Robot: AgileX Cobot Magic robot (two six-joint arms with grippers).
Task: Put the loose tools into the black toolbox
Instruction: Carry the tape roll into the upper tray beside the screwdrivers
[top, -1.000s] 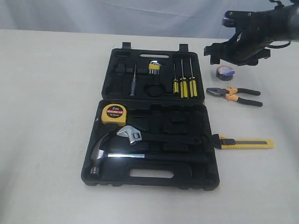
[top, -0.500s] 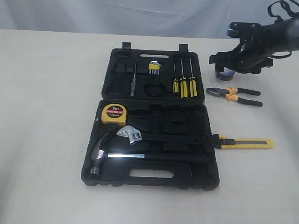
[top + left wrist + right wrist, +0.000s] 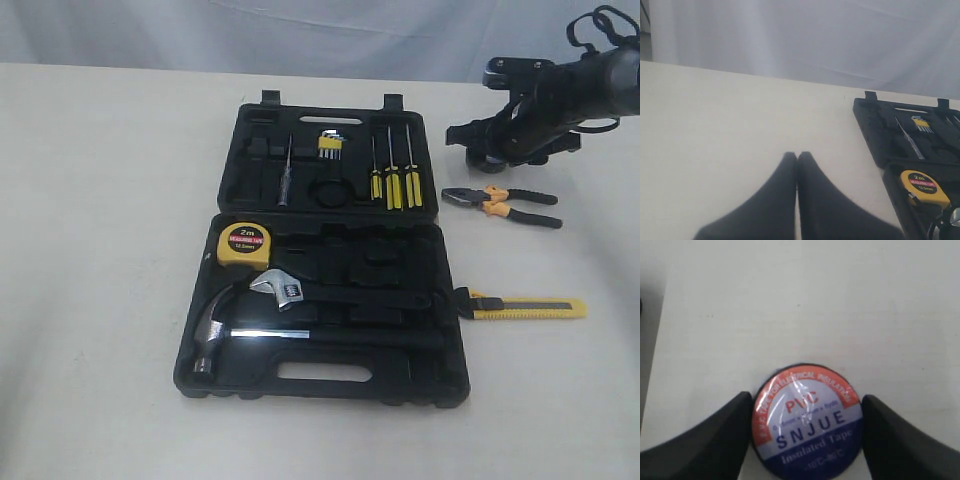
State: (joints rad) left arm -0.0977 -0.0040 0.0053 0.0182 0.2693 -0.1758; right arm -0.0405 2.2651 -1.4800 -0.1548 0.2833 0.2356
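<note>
Right gripper (image 3: 806, 400) clamped on small black tape roll with red-white-blue PVC label (image 3: 807, 432), roll flat on white table (image 3: 100, 250).
Black fingers (image 3: 715, 440) touch the roll's opposite sides, jaws fairly wide; roll at 2 o'clock from open black moulded-plastic toolbox (image 3: 420, 385). Left gripper (image 3: 797, 156) tips pressed together, holding nothing, over the table. Yellow 2m tape measure (image 3: 244, 241) lies in toolbox, 9 o'clock side.

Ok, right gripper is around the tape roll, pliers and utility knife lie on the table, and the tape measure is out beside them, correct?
No. The tape measure sits inside the black toolbox, not on the table; the exterior view shows it. Right gripper around the tape roll, pliers and utility knife on the table: correct.
</note>
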